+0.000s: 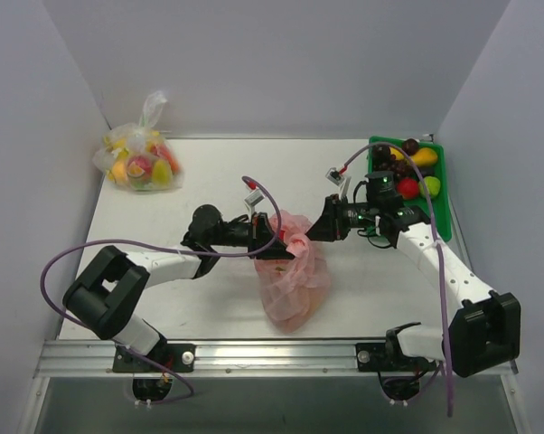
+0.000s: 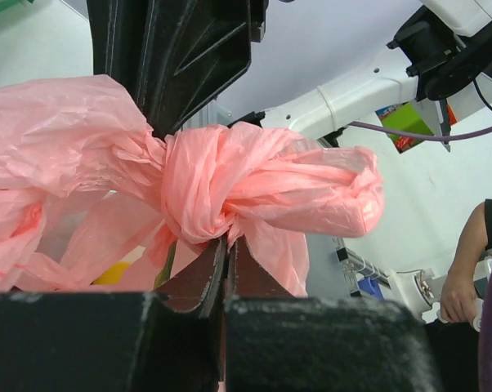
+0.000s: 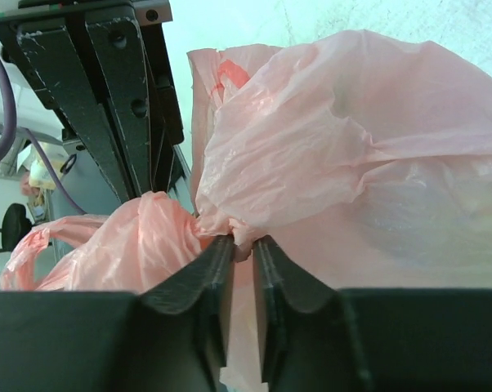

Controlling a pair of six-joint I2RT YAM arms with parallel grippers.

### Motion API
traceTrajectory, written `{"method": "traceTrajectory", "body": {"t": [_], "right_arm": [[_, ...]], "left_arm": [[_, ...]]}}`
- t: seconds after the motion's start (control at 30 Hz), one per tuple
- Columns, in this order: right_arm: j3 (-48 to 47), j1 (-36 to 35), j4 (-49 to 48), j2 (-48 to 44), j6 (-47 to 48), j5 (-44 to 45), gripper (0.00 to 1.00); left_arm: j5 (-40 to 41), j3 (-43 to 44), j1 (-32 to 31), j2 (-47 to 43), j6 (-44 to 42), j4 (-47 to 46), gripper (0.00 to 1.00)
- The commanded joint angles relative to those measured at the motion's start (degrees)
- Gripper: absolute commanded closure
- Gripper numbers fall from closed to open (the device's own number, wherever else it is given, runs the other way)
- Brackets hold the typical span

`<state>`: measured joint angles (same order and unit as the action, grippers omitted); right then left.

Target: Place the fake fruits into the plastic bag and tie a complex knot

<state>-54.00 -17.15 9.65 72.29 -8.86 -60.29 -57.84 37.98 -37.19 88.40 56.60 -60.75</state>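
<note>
bright even light, soft shadows, sharp

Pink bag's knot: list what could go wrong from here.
1. The left gripper and right gripper each pinch thin film right beside the knot. A hard pull apart may tear the pink bag or slip off it.
2. A loose loop end sticks out of the knot. Tugged, it might slide through and undo it.
3. Fruits sit in the green tray. Tightening now would shut them out.
</note>
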Motion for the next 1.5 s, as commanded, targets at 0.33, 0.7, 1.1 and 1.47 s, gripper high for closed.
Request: {"method": "traceTrajectory", "body": {"t": [0.33, 0.7, 1.1, 1.47], "right_arm": [[0.6, 2.5, 4.3, -6.1, -0.5, -0.4, 0.62], [2.5, -0.7, 3.1, -6.3, -0.8, -3.1, 0.88], [2.0, -6.9, -12.1, 0.7, -11.2, -0.8, 0.28], [7.7, -5.9, -19.9, -1.1, -17.2, -1.5, 0.23]], "left_arm": [[0.8, 2.7, -1.2, 1.1, -2.4, -2.4, 1.0], [1.9, 4.3, -1.8, 3.9, -3.0, -2.1, 1.0], [2.8, 7.5, -4.6, 7.9, 0.9, -8.1, 1.0], [5.5, 8.1, -0.6, 5.6, 3.5, -7.6, 1.0]]}}
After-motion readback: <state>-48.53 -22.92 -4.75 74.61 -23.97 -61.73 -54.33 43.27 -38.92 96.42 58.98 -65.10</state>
